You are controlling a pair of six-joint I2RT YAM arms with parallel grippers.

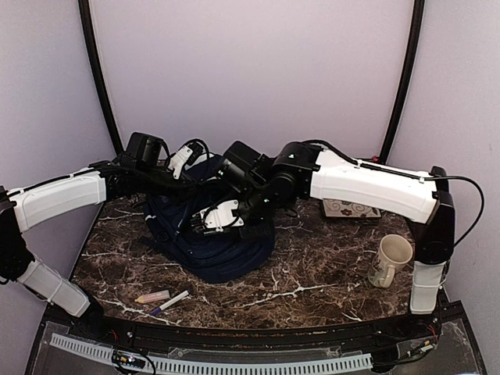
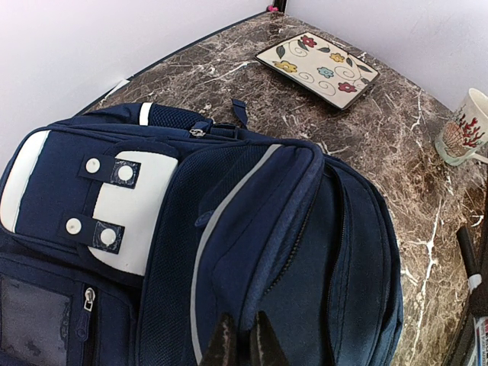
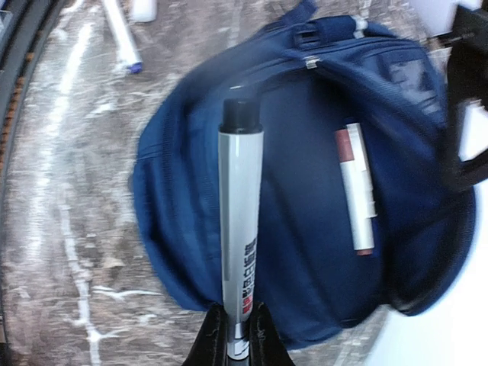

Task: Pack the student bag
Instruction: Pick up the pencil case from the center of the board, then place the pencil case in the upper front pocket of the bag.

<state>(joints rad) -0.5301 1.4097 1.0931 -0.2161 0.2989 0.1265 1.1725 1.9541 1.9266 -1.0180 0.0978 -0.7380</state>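
Ahead of the right gripper: student bag is lying open | right gripper is clamping a grey marker, cap pointing forward | left gripper is pinching student bag's rim

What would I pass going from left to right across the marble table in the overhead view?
Peach-coloured stick marker → large navy-blue fabric backpack → flat rectangular flower-patterned tray → cream ceramic mug.
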